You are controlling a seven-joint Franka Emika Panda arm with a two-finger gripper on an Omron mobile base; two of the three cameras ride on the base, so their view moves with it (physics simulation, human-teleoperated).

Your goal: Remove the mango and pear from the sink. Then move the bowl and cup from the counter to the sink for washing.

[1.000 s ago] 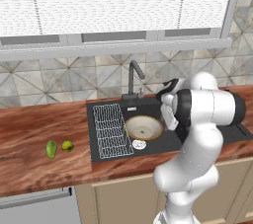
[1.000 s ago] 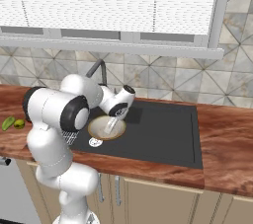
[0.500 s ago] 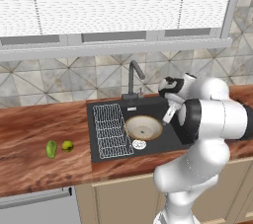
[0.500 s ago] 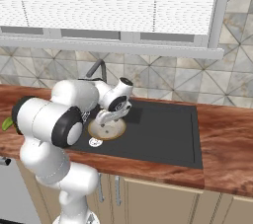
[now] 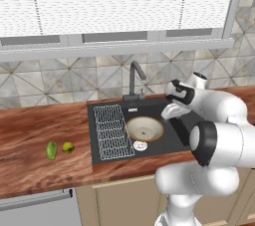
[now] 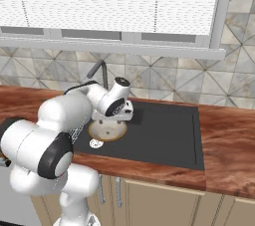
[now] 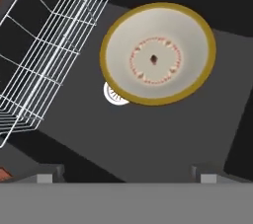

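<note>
- The bowl (image 5: 144,129) (image 6: 107,129) (image 7: 157,54) sits upright on the floor of the black sink (image 5: 175,135) (image 6: 164,135) (image 7: 148,134), in the basin's left part, just beside the white wire rack (image 5: 110,131) (image 7: 44,45).
- In the hand view the bowl shows a tan rim and a pale inside with a ring of reddish speckles around a dark centre dot; its edge overlaps the round white drain (image 7: 113,94) (image 5: 140,146) (image 6: 95,143) at the lower left.
- The gripper (image 5: 175,111) (image 6: 125,117) hangs over the basin, above and a little to the right of the bowl – its fingers (image 7: 49,174) stand wide apart with nothing between them, touching neither bowl nor sink.
- The dark faucet (image 5: 135,76) (image 6: 98,72) rises from the back edge of the sink, against the tiled wall (image 5: 60,78).
- On the wooden counter (image 5: 40,130) (image 6: 234,140), well to the left of the sink, lie two green fruits side by side: a longer oval one (image 5: 52,150) and a rounder, yellower one (image 5: 68,147) – which is the mango and which the pear I cannot tell.
- The right part of the basin is bare black floor in the right base view.
- White blinds (image 5: 124,1) hang over the window above the wall.
</note>
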